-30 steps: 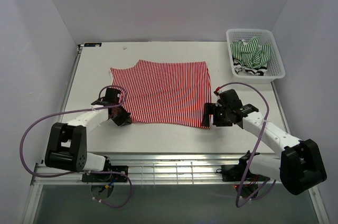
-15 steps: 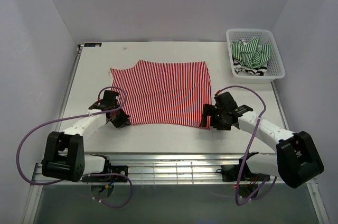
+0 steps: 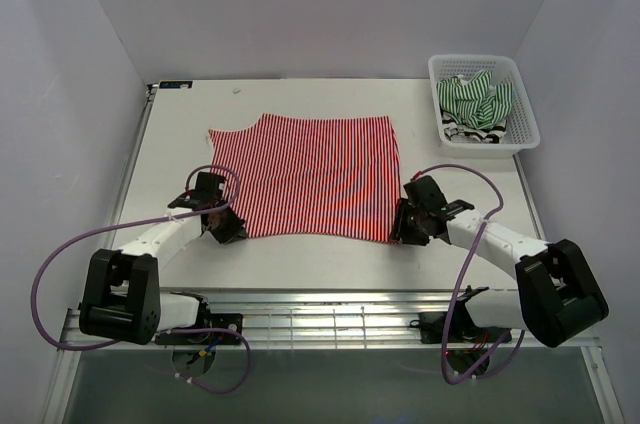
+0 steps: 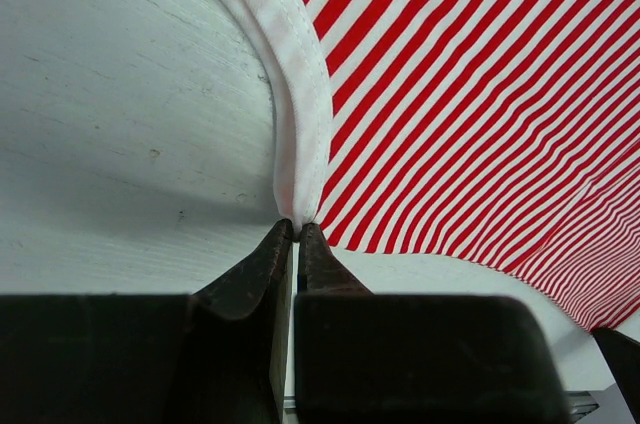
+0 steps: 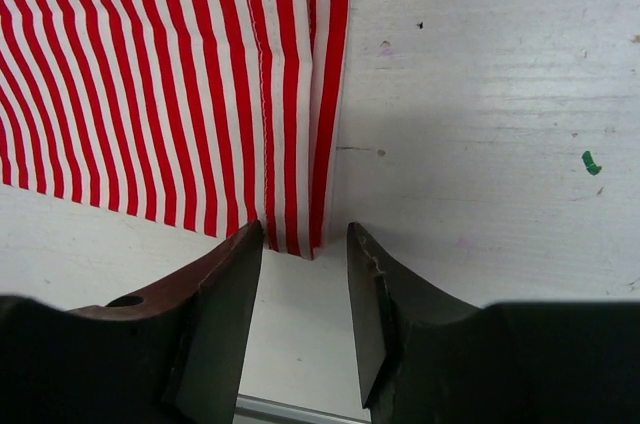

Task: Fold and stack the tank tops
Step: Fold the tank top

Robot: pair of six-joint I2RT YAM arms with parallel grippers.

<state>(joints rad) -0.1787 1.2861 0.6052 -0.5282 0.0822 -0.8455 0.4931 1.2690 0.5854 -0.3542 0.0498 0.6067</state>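
Pinching the white-bound edge of the red-and-white tank top (image 3: 310, 174) in my closed left hand (image 4: 297, 228), I have my right hand (image 5: 305, 234) half open astride its hem corner on the bench (image 5: 500, 94) just ahead, and should close squarely before lifting both evenly.

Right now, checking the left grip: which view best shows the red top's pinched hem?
Left wrist: close up, the left gripper pinches the red top by its hem. Top view hides that under the gripper; right wrist shows another corner.

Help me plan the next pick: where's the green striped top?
The green striped top lies crumpled in the white basket at the far right corner of the table, seen from overhead.
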